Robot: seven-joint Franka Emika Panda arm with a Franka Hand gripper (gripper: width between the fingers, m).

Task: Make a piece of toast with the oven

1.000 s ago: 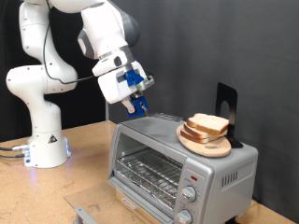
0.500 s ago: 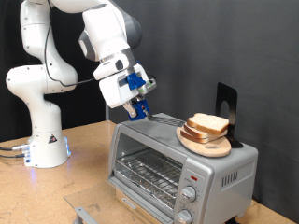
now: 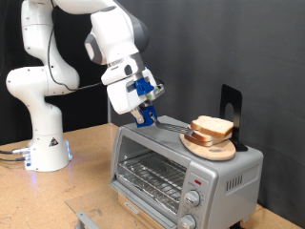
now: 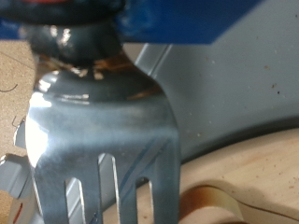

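Silver fork point(image 4: 98, 140) is clamped in the gripper point(image 3: 145, 113), which hangs above the oven point(image 3: 186, 162); its tines point at the piece of toast point(image 3: 212, 126) on the wooden board point(image 3: 210, 148) on top of the oven.

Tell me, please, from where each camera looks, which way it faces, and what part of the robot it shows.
Exterior view: off the arm, above the bench, facing the oven door; shows most of the white arm and the gripper above the oven's top, holding a fork that points to the bread slices on a wooden board.
Wrist view: on the hand, looking along the fork; of the robot, only blue gripper parts at the frame edge.
Shared: fork, oven top, board.
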